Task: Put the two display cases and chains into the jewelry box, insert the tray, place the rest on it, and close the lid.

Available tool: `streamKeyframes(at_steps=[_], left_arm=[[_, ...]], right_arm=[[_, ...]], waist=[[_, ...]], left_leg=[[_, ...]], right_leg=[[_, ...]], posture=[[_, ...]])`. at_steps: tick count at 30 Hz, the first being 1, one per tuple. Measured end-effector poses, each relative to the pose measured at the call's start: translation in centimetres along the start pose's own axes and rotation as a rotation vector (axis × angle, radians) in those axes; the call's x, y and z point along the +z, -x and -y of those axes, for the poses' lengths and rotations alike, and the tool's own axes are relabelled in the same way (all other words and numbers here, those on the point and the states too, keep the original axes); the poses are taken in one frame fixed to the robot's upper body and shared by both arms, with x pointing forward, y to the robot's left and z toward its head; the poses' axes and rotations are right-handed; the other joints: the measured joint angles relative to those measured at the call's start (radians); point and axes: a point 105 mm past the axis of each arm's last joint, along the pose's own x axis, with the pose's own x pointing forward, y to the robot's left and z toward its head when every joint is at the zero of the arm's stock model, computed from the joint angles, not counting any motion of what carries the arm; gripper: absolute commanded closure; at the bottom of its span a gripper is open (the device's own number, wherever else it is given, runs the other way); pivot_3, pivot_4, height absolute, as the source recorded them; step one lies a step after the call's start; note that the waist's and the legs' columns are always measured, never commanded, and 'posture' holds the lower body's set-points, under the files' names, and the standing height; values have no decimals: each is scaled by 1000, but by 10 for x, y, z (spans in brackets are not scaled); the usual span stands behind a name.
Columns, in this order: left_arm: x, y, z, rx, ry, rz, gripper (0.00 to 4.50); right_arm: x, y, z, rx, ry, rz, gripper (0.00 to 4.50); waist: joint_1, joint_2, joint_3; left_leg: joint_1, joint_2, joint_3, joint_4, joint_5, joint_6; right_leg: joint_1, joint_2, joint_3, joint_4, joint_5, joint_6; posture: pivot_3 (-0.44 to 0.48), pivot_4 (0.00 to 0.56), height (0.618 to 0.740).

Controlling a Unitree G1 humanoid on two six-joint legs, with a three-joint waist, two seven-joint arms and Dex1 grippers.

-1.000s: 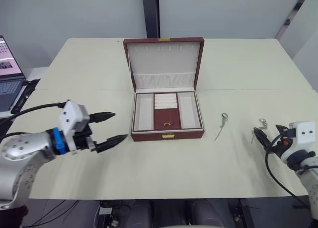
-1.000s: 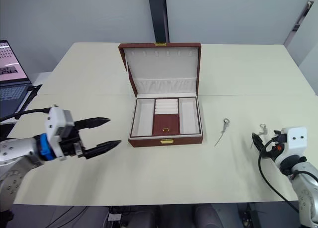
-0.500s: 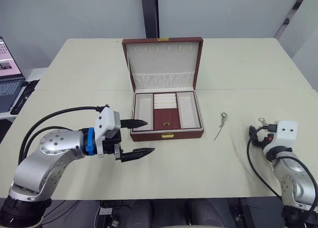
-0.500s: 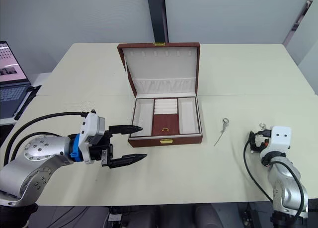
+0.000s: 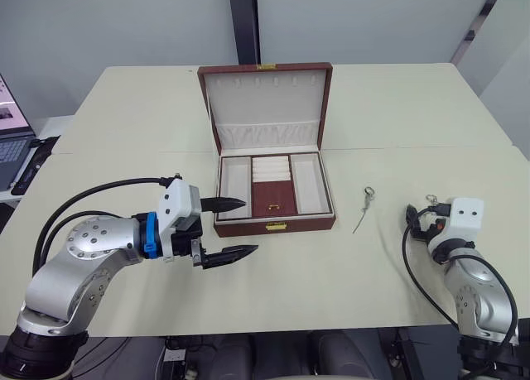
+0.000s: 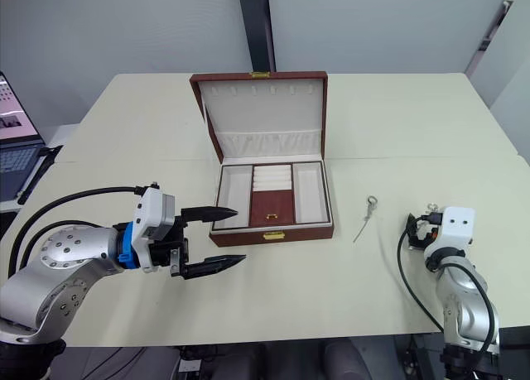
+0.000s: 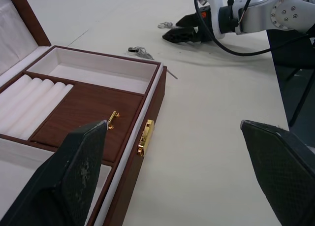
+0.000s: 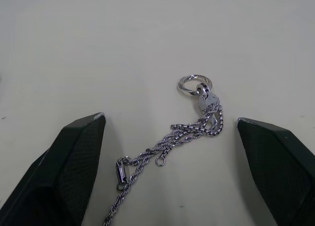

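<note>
Box [image 5: 273,224]: open at mid-table, lid [image 5: 265,105] upright, tray [image 5: 274,186] seated inside; whatever lies beneath the tray is hidden. Left gripper [image 5: 236,229]: fingers spread wide, empty, at the box's front left corner, one tip in the air above it. Chain [image 5: 362,209]: stretched on the table between box and right edge. Second chain [image 8: 184,130]: bunched near the right edge, lying between the parted, empty fingers of the right gripper [image 7: 182,28]; its lower end is cut off. Laptop [image 6: 15,140]: partly cropped, beyond the left edge.
</note>
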Motion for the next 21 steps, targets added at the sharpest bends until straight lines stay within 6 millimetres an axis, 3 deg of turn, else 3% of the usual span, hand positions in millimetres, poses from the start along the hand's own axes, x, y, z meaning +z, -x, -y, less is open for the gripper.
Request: streamKeyframes(at_steps=[6, 19, 21], left_arm=[[0, 0, 0, 8, -8, 5, 0], [8, -5, -6, 35, -13, 11, 0], [11, -8, -6, 32, -15, 13, 0]], right_arm=[[-7, 0, -6, 31, 32, -42, 2040], [-14, 0, -1, 8, -26, -69, 4267], [-14, 0, 0, 6, -31, -68, 4375]], waist=[[3, -6, -6], [17, -16, -14], [17, -16, -14]], left_leg=[[0, 0, -2, 0, 0, 0], [0, -1, -3, 0, 0, 0], [0, -1, -3, 0, 0, 0]], right_leg=[[2, 0, -1, -1, 0, 0], [3, 0, -2, -2, 0, 0], [3, 0, -1, -2, 0, 0]], posture=[[0, 150, 740], [0, 150, 740], [0, 150, 740]])
